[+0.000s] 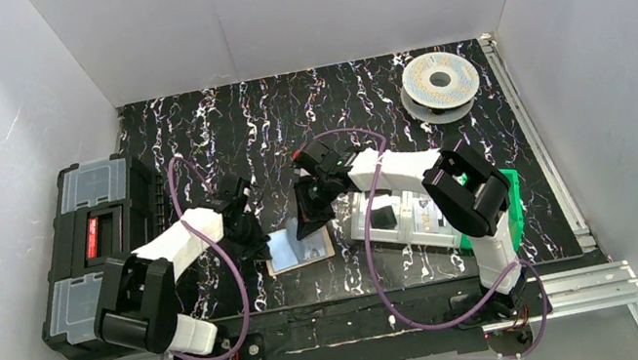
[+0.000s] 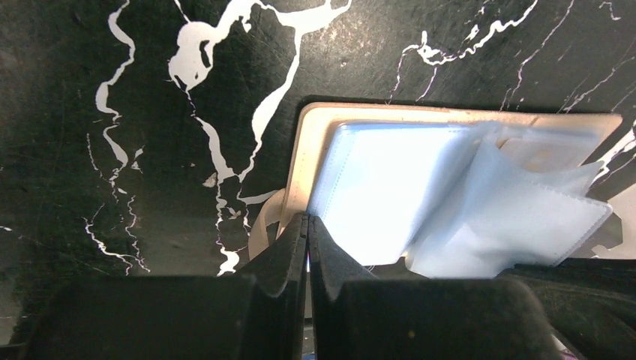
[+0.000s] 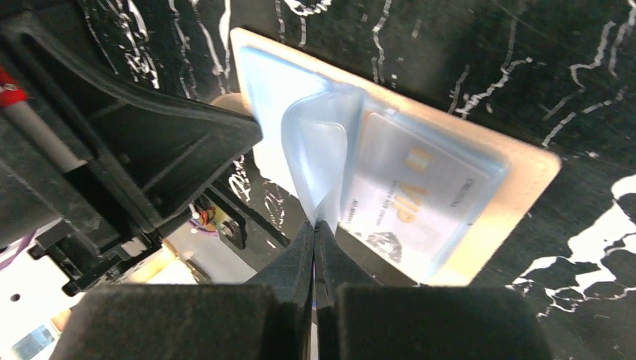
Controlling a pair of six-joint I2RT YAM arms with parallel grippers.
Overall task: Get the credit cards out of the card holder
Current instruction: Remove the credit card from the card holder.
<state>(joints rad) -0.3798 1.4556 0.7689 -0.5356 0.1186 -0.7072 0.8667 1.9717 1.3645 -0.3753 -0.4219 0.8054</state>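
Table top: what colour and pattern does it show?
The table is black with white veins; left wrist view shows it best.

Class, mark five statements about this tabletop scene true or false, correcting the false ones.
1. The card holder lies open on the table. True.
2. The right end effector is wide open. False: it is shut, pinching a clear sleeve.
3. A credit card marked VIP sits inside a sleeve. True.
4. The spool stands beside the toolbox. False: the spool is far right, the toolbox left.
5. The left end effector is shut. True.
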